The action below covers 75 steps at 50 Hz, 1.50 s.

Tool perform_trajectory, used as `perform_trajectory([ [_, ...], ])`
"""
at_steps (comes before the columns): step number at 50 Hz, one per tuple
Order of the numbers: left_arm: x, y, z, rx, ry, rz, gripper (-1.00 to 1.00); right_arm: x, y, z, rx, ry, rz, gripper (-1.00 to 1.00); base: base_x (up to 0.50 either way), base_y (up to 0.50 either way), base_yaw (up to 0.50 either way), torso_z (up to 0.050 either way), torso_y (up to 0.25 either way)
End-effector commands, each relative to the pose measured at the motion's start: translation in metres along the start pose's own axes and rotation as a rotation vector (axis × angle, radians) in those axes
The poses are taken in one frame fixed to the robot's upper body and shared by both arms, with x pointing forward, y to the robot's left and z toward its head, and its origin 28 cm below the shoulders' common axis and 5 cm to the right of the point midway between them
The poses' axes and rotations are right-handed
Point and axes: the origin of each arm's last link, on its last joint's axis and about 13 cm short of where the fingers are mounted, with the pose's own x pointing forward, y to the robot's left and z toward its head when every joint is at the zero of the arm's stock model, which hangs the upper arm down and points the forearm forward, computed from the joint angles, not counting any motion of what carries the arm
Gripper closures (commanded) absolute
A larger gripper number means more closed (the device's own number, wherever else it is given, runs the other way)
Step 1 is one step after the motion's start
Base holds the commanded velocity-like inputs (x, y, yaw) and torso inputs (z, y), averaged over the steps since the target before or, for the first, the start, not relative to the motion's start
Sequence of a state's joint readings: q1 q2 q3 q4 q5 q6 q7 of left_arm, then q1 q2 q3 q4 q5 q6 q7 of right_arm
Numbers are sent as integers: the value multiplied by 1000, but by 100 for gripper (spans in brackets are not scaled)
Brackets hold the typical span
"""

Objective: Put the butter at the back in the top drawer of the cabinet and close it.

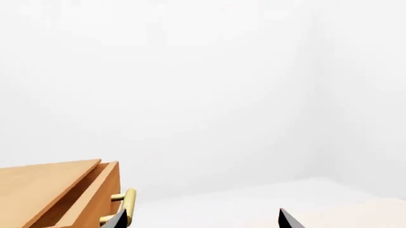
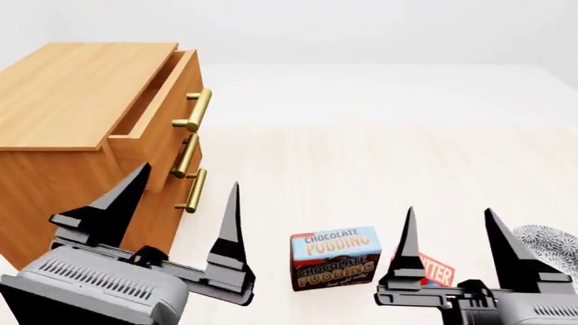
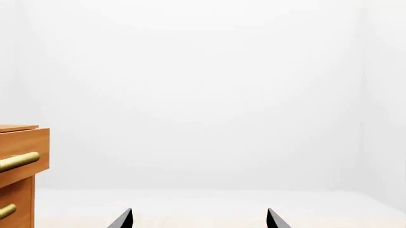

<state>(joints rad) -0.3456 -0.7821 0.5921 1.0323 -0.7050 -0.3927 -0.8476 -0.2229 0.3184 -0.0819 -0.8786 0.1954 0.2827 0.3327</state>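
The cabinet (image 2: 63, 122) stands at the left of the head view, and its top drawer (image 2: 167, 101) is pulled partly out, brass handle (image 2: 194, 108) facing right. The red butter (image 2: 437, 271) box lies on the floor, mostly hidden behind my right gripper (image 2: 449, 220), whose fingers are spread wide and empty. My left gripper (image 2: 187, 193) is also open and empty, raised in front of the cabinet's lower drawers. In the left wrist view the top drawer (image 1: 95, 194) and its handle (image 1: 127, 202) show beside one fingertip (image 1: 117, 219). The right wrist view catches the drawer front (image 3: 22, 154) at one edge.
A larger blue-and-brown chocolate pudding box (image 2: 334, 257) stands on the pale wood floor between the two grippers. A black-and-white patterned object (image 2: 551, 247) shows at the right edge. White walls close the room behind.
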Motion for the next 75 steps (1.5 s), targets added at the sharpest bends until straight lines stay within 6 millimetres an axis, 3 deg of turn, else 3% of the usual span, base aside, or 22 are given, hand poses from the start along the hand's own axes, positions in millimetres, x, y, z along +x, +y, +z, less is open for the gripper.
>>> perform_trajectory([
  [1, 0, 16, 36, 56, 112, 80, -100, -1, -3, 2, 6, -7, -5, -100, 0, 0, 0, 0, 0],
  [15, 34, 24, 86, 97, 146, 89, -100, 0, -6, 4, 16, -5, -9, -100, 0, 0, 0, 0, 0],
  [32, 86, 37, 121, 83, 254, 61, -100, -1, -8, 5, 26, -6, -6, -100, 0, 0, 0, 0, 0],
  [63, 136, 48, 142, 52, 409, 21, -100, 0, -9, 5, 30, -2, -2, -100, 0, 0, 0, 0, 0],
  [75, 168, 61, 143, -4, 543, 28, -100, 1, -9, 5, 30, 1, 1, -100, 0, 0, 0, 0, 0],
])
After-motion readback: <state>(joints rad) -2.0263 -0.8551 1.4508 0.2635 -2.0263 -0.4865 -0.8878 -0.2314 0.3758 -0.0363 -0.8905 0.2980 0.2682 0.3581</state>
